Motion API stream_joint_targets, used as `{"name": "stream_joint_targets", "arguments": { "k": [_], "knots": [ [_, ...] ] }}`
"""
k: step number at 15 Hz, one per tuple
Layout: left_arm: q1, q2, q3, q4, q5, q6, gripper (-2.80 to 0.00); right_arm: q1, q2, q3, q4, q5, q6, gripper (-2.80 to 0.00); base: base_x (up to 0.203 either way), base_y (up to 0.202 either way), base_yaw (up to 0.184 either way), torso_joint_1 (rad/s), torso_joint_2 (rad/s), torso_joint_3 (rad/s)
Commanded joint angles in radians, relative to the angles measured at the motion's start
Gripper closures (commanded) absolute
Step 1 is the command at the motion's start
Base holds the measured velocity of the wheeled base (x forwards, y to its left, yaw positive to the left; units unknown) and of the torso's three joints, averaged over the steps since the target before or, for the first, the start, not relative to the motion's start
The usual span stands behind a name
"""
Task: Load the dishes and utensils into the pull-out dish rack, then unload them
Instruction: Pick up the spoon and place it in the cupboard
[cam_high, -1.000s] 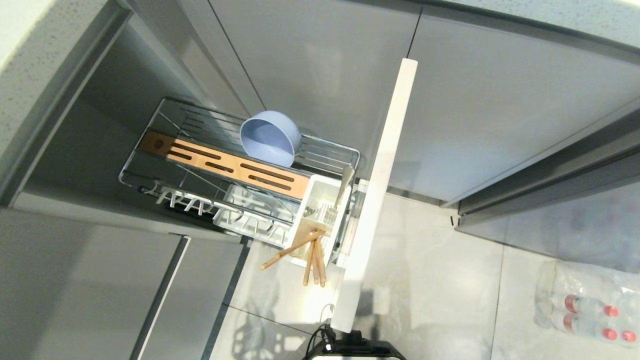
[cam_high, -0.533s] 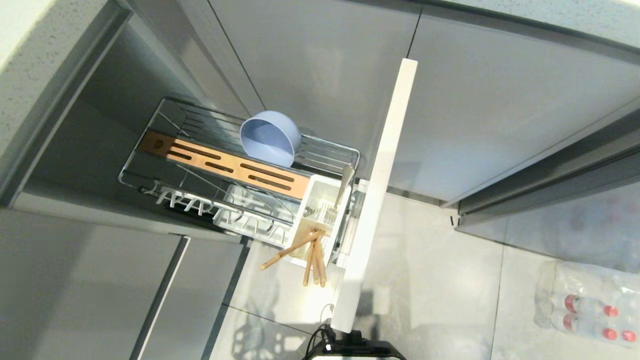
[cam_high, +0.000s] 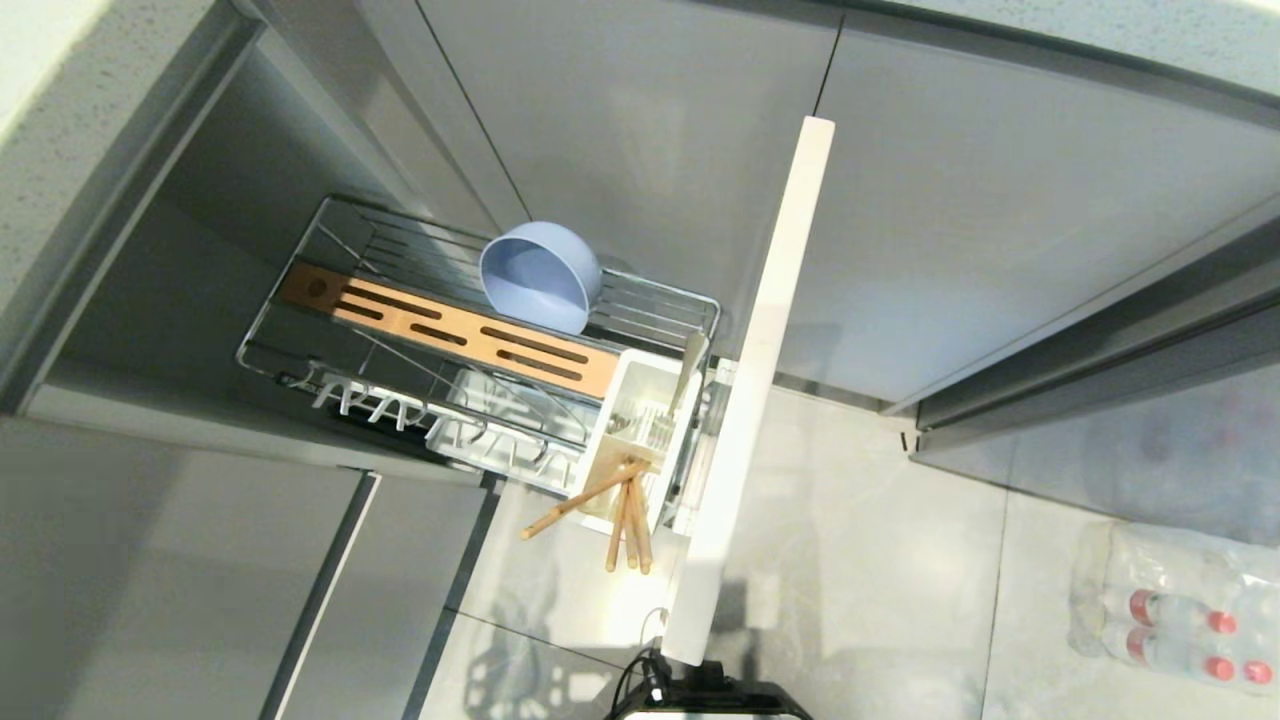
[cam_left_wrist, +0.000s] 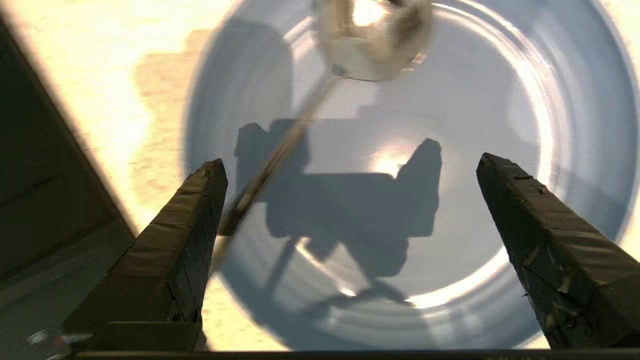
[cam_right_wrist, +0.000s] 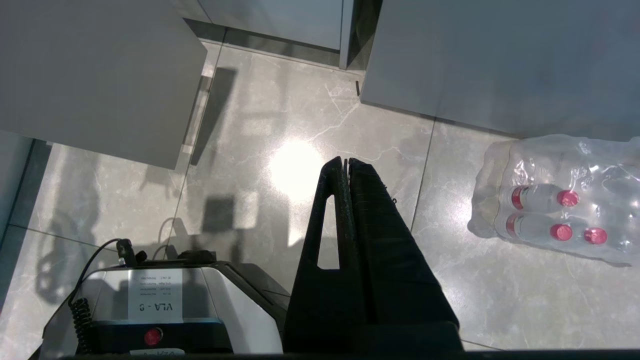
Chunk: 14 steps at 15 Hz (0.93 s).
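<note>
The left end effector (cam_left_wrist: 350, 170) hangs wide open over the plate (cam_left_wrist: 450, 125) where the spoon (cam_left_wrist: 370, 35) lies; the right end effector (cam_right_wrist: 346, 162) is closed.

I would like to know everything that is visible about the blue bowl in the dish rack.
The bowl is small, deep and round, matte grey-blue, apparently plastic or ceramic, and looks empty. It lies tipped on its side, its opening facing the wooden bar and the camera. It rests on the chrome wires at the rear of the pull-out dish rack, just behind the slotted bar. No gripper touches it.
</note>
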Motion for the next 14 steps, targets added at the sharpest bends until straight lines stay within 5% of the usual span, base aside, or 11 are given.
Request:
{"name": "stream_joint_targets", "arguments": {
  "k": [1,14],
  "knots": [
    [-0.003,0.004,0.001,0.004,-0.009,-0.001,-2.8,0.0,0.002,0.0,0.0,0.0,0.001,0.0,0.0,0.0,0.0,0.0,0.0,0.0],
    [-0.03,0.057,0.026,-0.02,-0.045,0.002,-2.8,0.0,0.002,0.0,0.0,0.0,0.001,0.0,0.0,0.0,0.0,0.0,0.0,0.0]
  ]
}}
